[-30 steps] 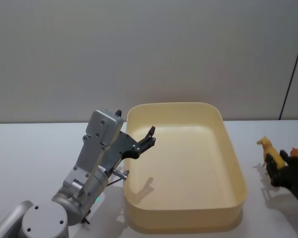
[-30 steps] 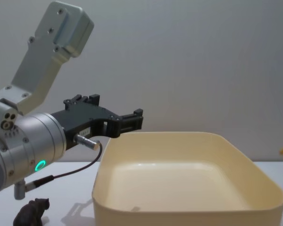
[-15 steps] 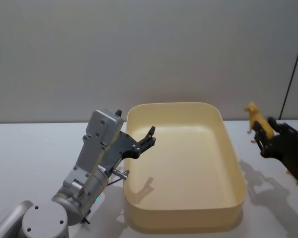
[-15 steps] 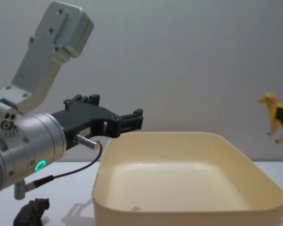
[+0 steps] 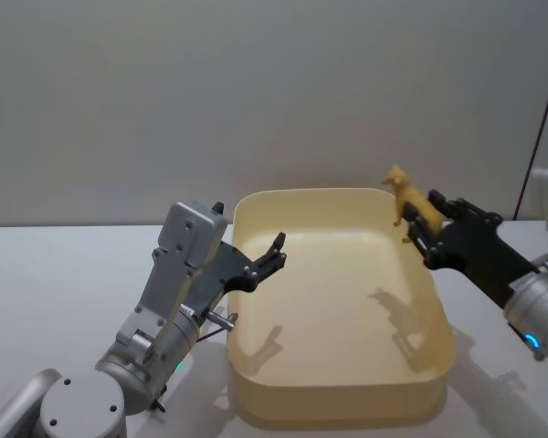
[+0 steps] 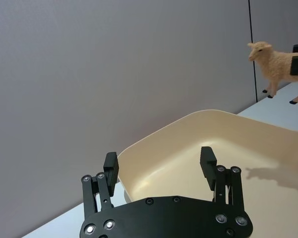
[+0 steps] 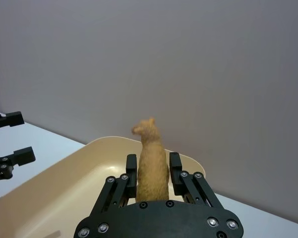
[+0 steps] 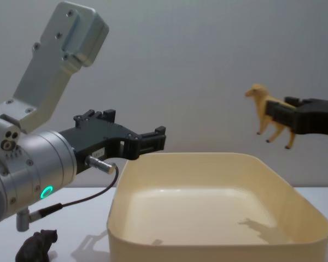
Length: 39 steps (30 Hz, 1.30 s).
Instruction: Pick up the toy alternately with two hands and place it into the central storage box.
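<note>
Right end effector [image 5: 420, 224] clamped on tan toy animal [image 5: 409, 203], airborne over far right rim of cream storage box [image 5: 333, 404]. Left end effector [image 5: 274, 253] spread wide (empty), above box's left rim.

A plain grey wall [image 5: 256, 91] stands behind a white table [image 5: 55, 274]. Near the right side of the wall a thin dark line [image 5: 539, 137] runs down toward the table, slightly tilted. The light is soft, with pale shadows on the table
</note>
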Tool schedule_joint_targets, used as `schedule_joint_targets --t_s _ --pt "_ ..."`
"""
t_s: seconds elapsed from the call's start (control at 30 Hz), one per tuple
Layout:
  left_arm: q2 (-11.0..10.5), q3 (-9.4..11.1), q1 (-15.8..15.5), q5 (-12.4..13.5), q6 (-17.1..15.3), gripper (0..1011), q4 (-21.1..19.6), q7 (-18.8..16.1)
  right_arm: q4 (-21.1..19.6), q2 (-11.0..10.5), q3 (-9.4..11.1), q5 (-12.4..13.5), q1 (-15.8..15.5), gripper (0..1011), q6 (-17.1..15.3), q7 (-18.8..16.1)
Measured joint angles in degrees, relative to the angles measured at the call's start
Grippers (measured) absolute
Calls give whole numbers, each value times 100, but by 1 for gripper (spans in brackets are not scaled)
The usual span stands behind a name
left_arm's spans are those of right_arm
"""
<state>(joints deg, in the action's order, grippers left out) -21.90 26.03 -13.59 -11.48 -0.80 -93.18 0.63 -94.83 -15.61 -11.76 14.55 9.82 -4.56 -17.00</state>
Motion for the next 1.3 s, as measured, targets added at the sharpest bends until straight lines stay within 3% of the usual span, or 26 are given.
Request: schedule_joint_targets --t_s 0.37,0.47,0.73,1.03,1.3 --pt "0 0 0 0 0 1001 0 0 199 184 -141 -241 301 662 -159 -254" --pt "0 0 0 0 0 1002 0 0 229 212 -161 -277 345 783 -183 -292" --pt "0 0 0 0 0 1002 0 0 262 241 -186 -317 398 986 -211 -339" --pt "0 0 0 0 0 1002 0 0 88 24 -57 -206 181 1001 -289 -240" --pt "0 0 0 0 0 1001 0 0 -274 -310 144 -17 -270 1001 -389 66"
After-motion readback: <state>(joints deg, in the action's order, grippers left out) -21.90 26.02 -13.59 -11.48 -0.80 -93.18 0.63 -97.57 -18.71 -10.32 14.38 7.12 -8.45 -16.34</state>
